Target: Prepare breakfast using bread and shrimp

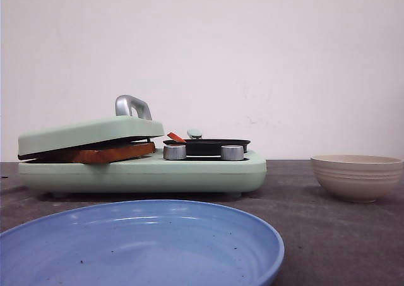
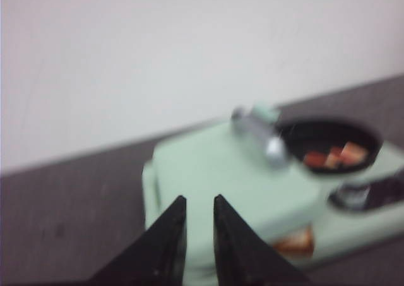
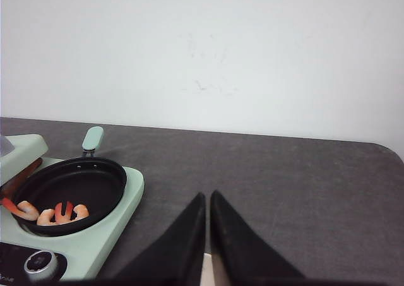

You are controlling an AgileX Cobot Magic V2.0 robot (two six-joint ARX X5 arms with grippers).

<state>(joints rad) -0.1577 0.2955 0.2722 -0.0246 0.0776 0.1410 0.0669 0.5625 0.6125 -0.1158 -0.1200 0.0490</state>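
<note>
Bread (image 1: 110, 152) lies clamped in the mint-green breakfast maker (image 1: 142, 169), its golden-brown crust showing in the gap under the lowered lid (image 1: 91, 133), which tilts up toward the side with the metal handle (image 1: 132, 105). In our front view the appliance sits on the dark table (image 1: 328, 235) left of centre, and beside the pressed bread, on the same base, stands a small black frying pan (image 1: 211, 146) with a pale green handle (image 1: 194, 133). Shrimp (image 3: 53, 213) lies inside that pan: our right wrist camera shows several curled pink-orange pieces gathered against the pan wall nearest the knobs, while from the front only a thin red sliver pokes above the pan rim. Two silver knobs (image 1: 175, 151) sit on the front of the base below the pan. A blue plate (image 1: 252, 261) fills the near foreground of our front view, and a beige bowl (image 1: 356, 177) stands well apart from the appliance on the right. Our left gripper (image 2: 199, 201) hangs above the closed lid, its two black fingers close together with a narrow gap between them and nothing held. Our right gripper (image 3: 207, 196) hovers by the beige bowl, past the pan end of the appliance, fingers nearly touching at the tips and empty. The left wrist picture is blurred, so finer detail there is beyond us.
</note>
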